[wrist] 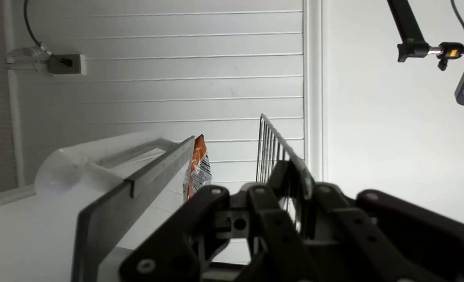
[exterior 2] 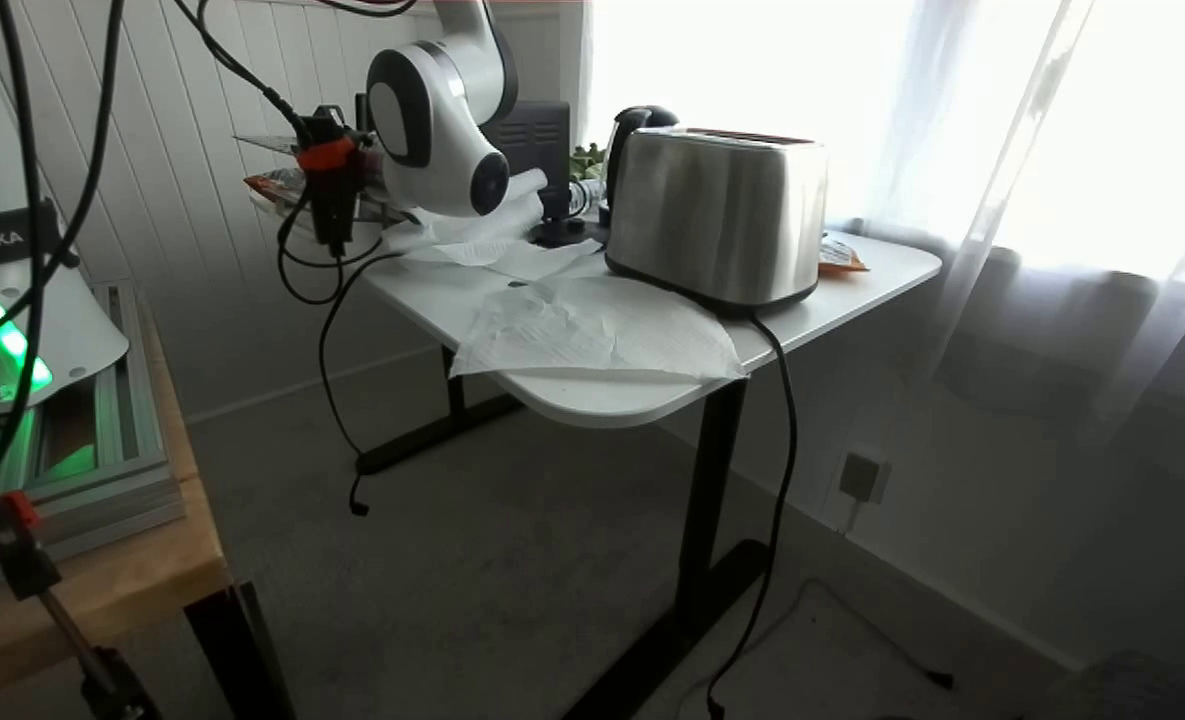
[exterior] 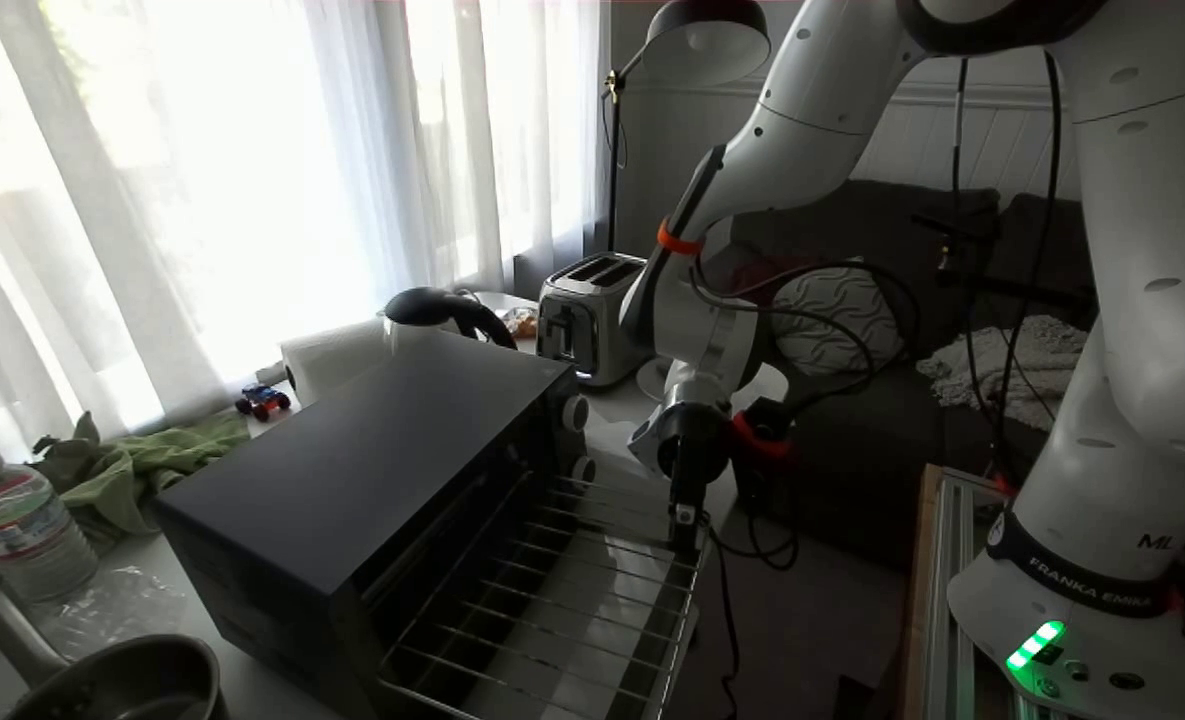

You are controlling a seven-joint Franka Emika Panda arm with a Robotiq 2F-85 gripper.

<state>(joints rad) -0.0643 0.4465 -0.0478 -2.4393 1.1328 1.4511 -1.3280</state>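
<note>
My gripper (exterior: 687,535) is at the front edge of a wire rack (exterior: 685,630), which juts out of the opening of a dark toaster oven (exterior: 382,450). In the wrist view, the rack's rim bar (wrist: 283,145) runs in between the fingertips, and the gripper (wrist: 299,184) is shut on it. Below the rack the oven door (wrist: 138,192) hangs lowered; this view is turned sideways, so it appears at the left. Beyond the door shows an orange bag (wrist: 199,168). In an exterior view the hand (exterior 2: 432,130) is visible, but its fingertips are hidden.
A steel toaster (exterior: 592,315) (exterior 2: 717,215) stands on the white table, near a kettle (exterior: 442,305). A water bottle (exterior: 22,530) and a pan (exterior: 122,685) are beside the oven. White paper (exterior 2: 602,325) overhangs the table edge. Cables dangle from the arm.
</note>
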